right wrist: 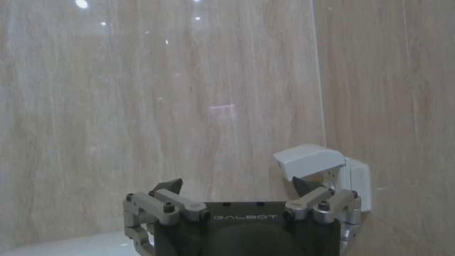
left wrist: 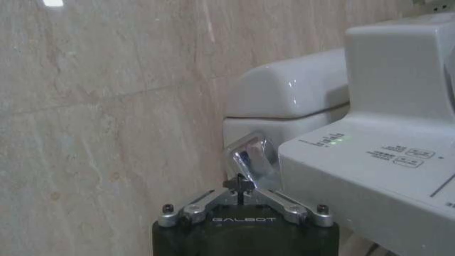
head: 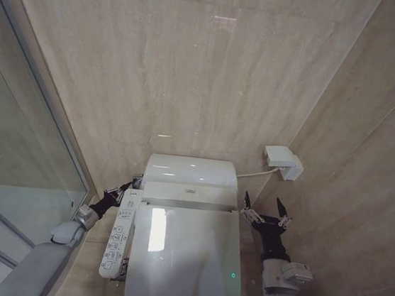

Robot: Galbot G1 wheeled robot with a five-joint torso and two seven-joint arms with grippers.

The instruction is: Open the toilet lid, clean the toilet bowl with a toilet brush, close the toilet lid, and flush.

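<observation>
- toilet lid [head: 184,261] lies closed over the bowl below us; flush is what's left, we judge.
- left gripper [left wrist: 242,188], fingers pinched together with nothing between them, touches the chrome flush lever [left wrist: 250,157] on the tank [head: 190,171].
- we'd press the lever down steadily, clear of the button panel [head: 118,240].
- right gripper [head: 266,212] waits wide open and empty beside the lid.

button panel arm [head: 119,233] crowds left, wall socket [head: 283,161] right
</observation>
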